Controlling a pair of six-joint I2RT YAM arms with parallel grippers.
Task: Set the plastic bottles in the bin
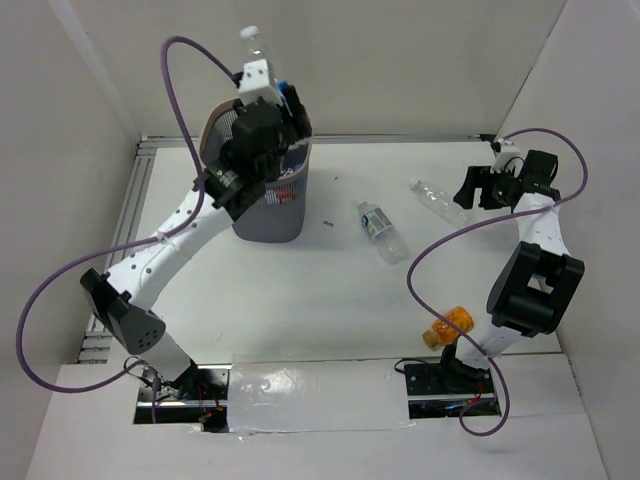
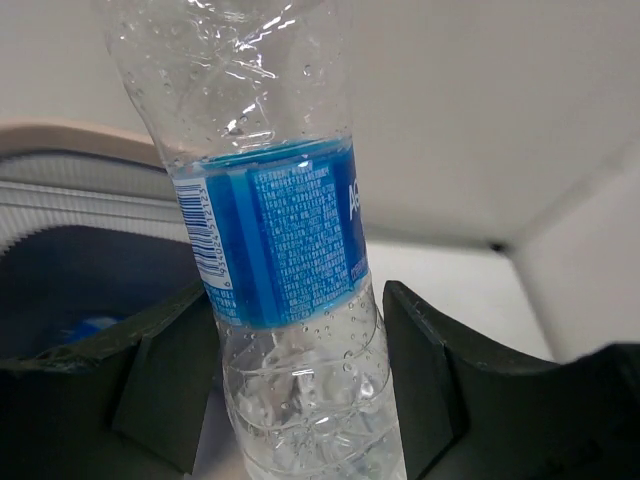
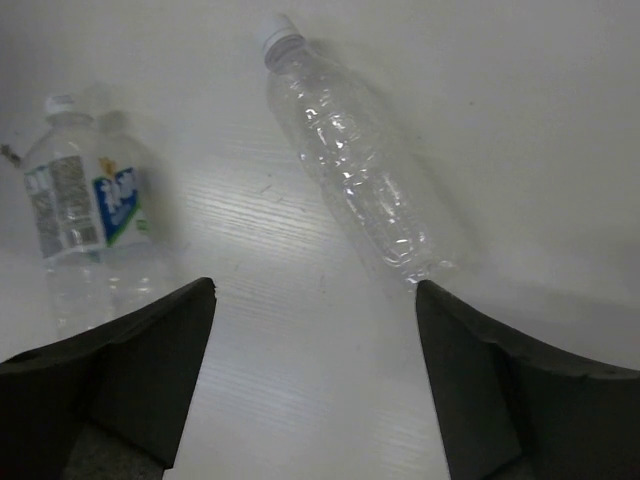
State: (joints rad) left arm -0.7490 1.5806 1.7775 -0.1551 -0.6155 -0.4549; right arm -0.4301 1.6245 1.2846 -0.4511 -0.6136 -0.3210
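Above the dark mesh bin [image 1: 272, 212], my left gripper [image 1: 268, 88] is shut on a clear plastic bottle [image 2: 290, 240] with a blue label. The bottle stands upright with its white cap [image 1: 249, 32] on top. The bin's dark inside [image 2: 60, 290] shows below the left finger. On the right, my right gripper [image 1: 467, 188] stands open and empty well above the table. An unlabelled clear bottle [image 3: 360, 170] lies in front of it, its base near the right fingertip. Another bottle [image 3: 85, 220] with a blue-green label lies further left. An orange bottle [image 1: 452, 324] rests by the right arm's base.
White walls close in the table at the back and on both sides. Purple cables loop from each arm. A small dark speck [image 1: 327, 222] lies on the table right of the bin.
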